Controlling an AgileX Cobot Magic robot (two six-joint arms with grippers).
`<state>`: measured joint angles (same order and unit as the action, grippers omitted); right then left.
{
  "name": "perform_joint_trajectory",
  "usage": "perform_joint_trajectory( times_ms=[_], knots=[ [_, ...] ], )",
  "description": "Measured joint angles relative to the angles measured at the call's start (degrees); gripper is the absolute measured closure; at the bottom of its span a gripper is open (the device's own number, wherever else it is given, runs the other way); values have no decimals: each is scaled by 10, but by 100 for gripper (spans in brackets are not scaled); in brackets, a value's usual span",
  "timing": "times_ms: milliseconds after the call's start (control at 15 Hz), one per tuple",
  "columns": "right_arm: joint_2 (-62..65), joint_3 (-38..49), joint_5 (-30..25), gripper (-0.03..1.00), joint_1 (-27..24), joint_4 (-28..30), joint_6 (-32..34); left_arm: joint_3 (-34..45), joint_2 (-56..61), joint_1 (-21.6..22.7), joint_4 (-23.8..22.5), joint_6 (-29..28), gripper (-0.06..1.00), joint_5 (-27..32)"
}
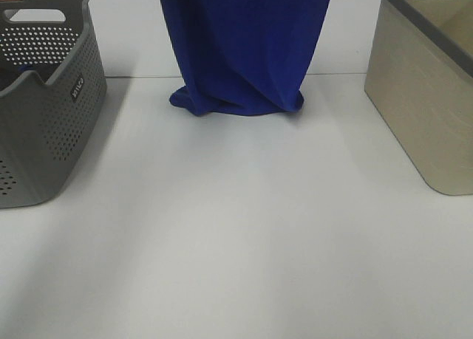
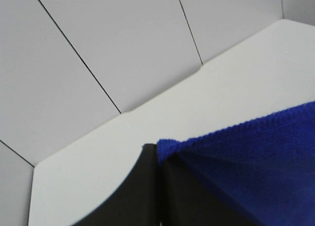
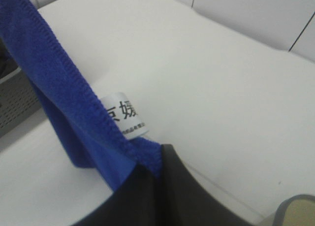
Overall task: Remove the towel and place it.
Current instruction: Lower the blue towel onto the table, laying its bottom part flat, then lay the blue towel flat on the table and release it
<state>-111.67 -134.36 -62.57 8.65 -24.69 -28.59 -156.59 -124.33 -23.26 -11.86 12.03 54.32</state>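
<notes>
A blue towel (image 1: 240, 47) hangs down from above the top edge of the exterior high view, and its lower end rests bunched on the white table (image 1: 236, 228). Both grippers are out of that view. In the left wrist view my left gripper (image 2: 160, 159) is shut on a corner of the towel (image 2: 246, 157). In the right wrist view my right gripper (image 3: 150, 169) is shut on another corner of the towel (image 3: 64, 103), next to its white label (image 3: 125, 115).
A grey perforated basket (image 1: 44, 95) stands at the left edge of the table. A beige bin (image 1: 425, 95) stands at the right edge; its rim also shows in the right wrist view (image 3: 295, 211). A white panelled wall is behind the table.
</notes>
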Motion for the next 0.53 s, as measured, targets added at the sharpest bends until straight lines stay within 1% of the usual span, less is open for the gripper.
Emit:
perform_joint_trajectory(
  times_ms=[133,200,333,467,533],
  knots=[
    [11,0,-62,95,0,0,9,0,18,-14,5,0,94,97],
    [17,0,-70,95,0,0,19,0,27,-19,8,0,94,136],
    [25,0,-73,95,0,1,37,1,37,-23,17,-10,94,151],
    [40,0,-73,95,0,4,60,9,50,-25,44,-26,94,153],
    [49,6,-72,95,0,4,73,28,61,-28,59,-34,94,154]
  ],
)
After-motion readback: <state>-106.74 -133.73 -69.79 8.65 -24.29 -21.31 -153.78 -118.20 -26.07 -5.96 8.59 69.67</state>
